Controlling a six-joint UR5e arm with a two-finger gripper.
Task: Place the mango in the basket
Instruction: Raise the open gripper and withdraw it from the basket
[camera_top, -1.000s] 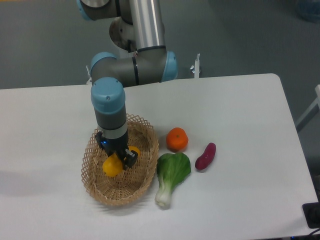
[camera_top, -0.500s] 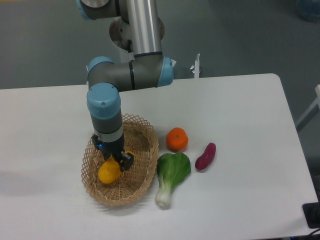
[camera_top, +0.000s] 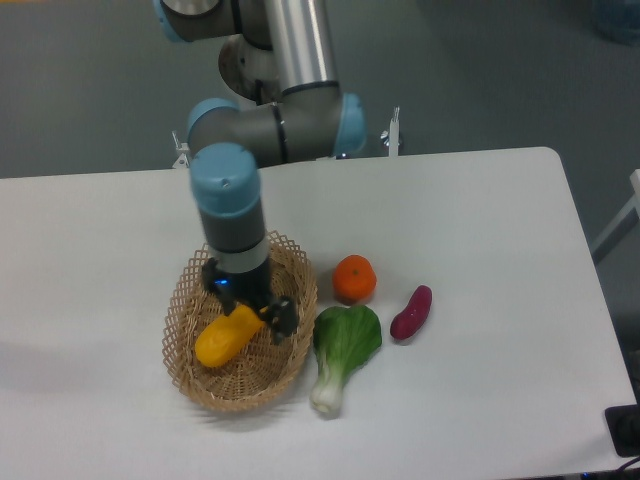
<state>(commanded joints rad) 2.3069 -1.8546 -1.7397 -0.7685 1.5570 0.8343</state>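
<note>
Down inside the wicker basket (camera_top: 186, 318), the mango (camera_top: 226, 337) lies on the woven floor, tilted so its lower end points toward the front-left and its upper end rises toward the gripper (camera_top: 253, 312). The gripper hangs just above and to the right of the fruit, with one dark finger (camera_top: 282, 318) standing off to the mango's right, over the basket's right-hand inner wall. The fingers look spread, and the right one stands clear of the fruit; the other finger is hidden, so whether it touches the mango's upper end cannot be told.

Compared with half a second ago, the arm's blue-capped wrist has shifted to the right and slightly back, and the gripper has moved with it toward the basket's right side. The mango then showed as a short rounded lump tucked directly under the fingers; it now shows at full length, stretched across the basket floor. The basket itself sits where it did.

On the white table (camera_top: 480, 220), to the right of the basket, a bok choy (camera_top: 342, 352) lies with its white stem toward the front edge, its leaves just beside the basket rim. A round orange (camera_top: 354, 278) sits behind it, and a purple sweet potato (camera_top: 411, 312) rests further right, apart from both. None of these three has moved.
</note>
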